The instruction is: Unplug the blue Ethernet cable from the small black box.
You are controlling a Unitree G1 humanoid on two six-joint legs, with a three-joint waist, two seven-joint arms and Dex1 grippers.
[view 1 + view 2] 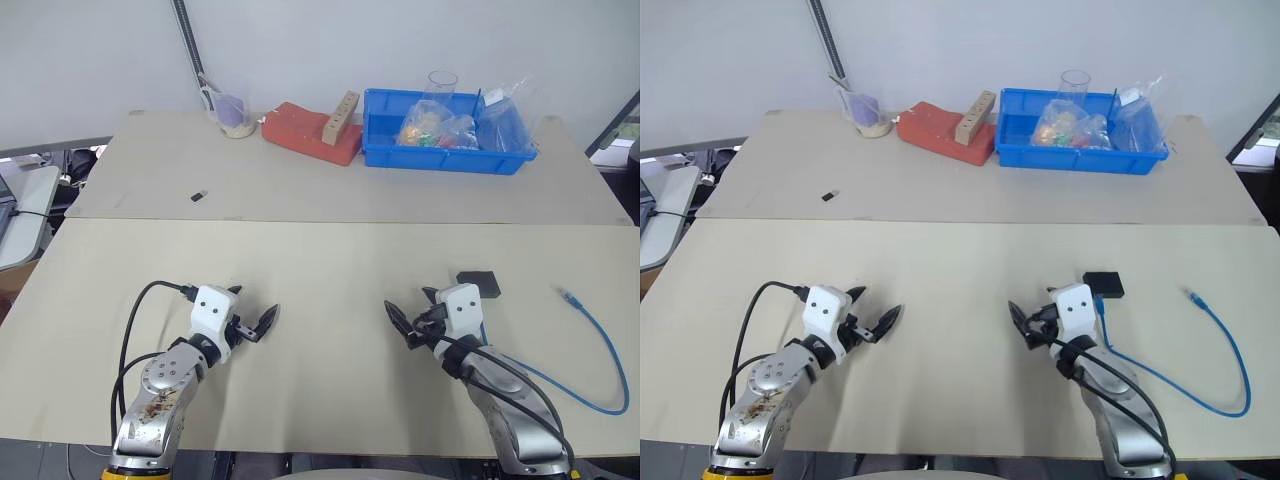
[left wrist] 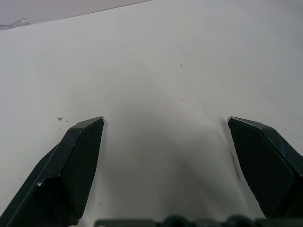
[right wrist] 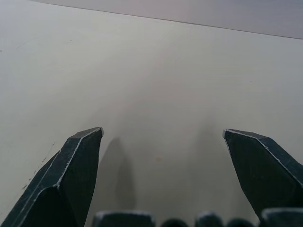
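Head views: pale beige table (image 1: pixel 320 270). Left hand (image 1: pixel 252 312) over the near left part, black fingers spread wide, nothing held. Right hand (image 1: pixel 410 318) over the near right part, fingers equally wide apart, empty. Small flat matte-black box (image 1: pixel 1103 283) on the table just behind the right wrist, near edge partly hidden by the white wrist housing. Long thin light-blue Ethernet cable (image 1: pixel 1225 350) to the right of that box: free end with a small plug lying on bare table, well apart from the box; cord curves round toward the near edge and runs back behind the right arm, other end showing at the box's near edge. Whether that end is plugged into the box: cannot tell. Tiny black oblong piece (image 1: pixel 200 195) on the far left of the table. Blue plastic bin (image 1: pixel 448 150) at the far edge, contents hard to make out.

Left wrist view: two black fingers (image 2: pixel 78 161) far apart, bare table between.

Right wrist view: fingers (image 3: pixel 71 175) likewise wide, bare table between.
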